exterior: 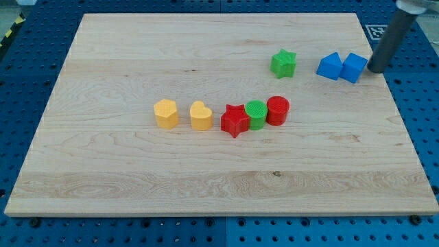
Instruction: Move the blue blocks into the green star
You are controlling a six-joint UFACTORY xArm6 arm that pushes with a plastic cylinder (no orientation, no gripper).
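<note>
The green star [283, 63] lies on the wooden board [137, 62] at the view's upper right. To its right are two blue blocks touching each other: a blue triangular one [330, 66] and a blue cube [354, 67]. There is a gap between the green star and the blue triangular block. My tip [376, 68] is just right of the blue cube, at the board's right edge, very close to the cube; I cannot tell if it touches.
Near the board's middle stand a yellow block [166, 113] and a yellow heart [201, 115], then a touching row: red star [234, 121], green cylinder [256, 114], red cylinder [278, 110]. A printed marker [380, 31] sits at the top right corner.
</note>
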